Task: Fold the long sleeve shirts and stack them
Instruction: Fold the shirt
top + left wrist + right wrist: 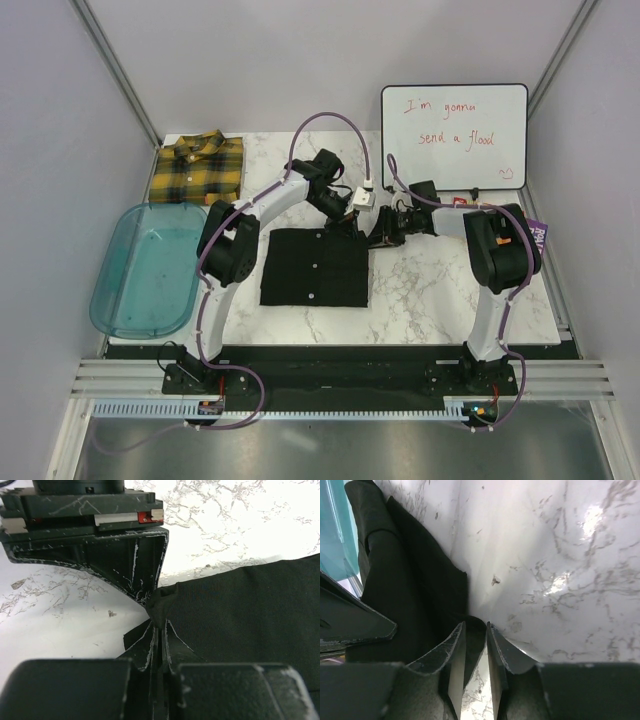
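The black shirt [315, 267] lies folded in a rectangle in the middle of the table. My left gripper [345, 222] is at its far right corner, shut on a pinch of the black cloth [161, 611]; the rest of the shirt [250, 615] spreads to the left and toward me. My right gripper [381, 232] is close beside it at the same corner. Its jaws [476, 626] stand a little apart with a fold of black cloth [420, 595] between the tips and the marble showing through the gap. The plaid shirt [198, 168] lies folded at the back left.
A translucent blue tub [150, 268] sits at the left table edge. A whiteboard [455, 135] with red writing leans at the back right. A small purple item [537, 232] lies by the right arm. Grey walls close in both sides.
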You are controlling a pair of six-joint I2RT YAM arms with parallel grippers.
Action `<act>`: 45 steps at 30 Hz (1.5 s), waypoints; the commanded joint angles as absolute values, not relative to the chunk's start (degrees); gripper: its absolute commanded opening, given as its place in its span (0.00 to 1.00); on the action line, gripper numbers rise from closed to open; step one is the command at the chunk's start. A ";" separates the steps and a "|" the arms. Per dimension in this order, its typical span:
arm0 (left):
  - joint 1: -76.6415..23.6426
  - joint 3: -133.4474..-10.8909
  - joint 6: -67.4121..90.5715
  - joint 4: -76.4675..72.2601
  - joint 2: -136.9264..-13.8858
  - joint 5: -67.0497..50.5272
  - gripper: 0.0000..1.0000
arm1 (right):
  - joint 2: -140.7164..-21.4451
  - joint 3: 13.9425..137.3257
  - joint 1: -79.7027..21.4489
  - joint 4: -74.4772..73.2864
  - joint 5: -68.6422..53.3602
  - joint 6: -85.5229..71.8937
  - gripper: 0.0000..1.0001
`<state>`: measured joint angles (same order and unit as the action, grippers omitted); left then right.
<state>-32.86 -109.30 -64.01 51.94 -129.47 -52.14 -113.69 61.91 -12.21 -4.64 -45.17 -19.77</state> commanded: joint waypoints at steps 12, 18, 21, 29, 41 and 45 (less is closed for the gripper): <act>-19.46 -108.12 -44.76 52.12 -121.83 -50.36 0.56 | -114.17 62.14 -13.36 -5.01 -40.78 -15.73 0.00; -8.63 -99.94 -35.35 53.26 -119.79 -49.31 0.67 | -114.96 63.72 -13.36 -5.18 -39.29 -12.84 0.00; -6.60 -96.78 -34.63 53.09 -119.79 -48.96 0.73 | -114.96 63.81 -13.36 -5.19 -39.02 -12.31 0.00; -5.62 -93.96 -33.22 48.43 -122.78 -46.15 0.72 | -115.14 64.16 -13.36 -5.27 -38.76 -12.04 0.00; -5.62 -92.55 -35.33 48.78 -124.19 -43.86 0.69 | -115.40 64.07 -13.27 -5.45 -38.58 -11.60 0.00; -5.62 -92.99 -35.42 50.18 -124.72 -43.94 0.53 | -115.58 64.07 -13.27 -5.45 -38.41 -11.60 0.00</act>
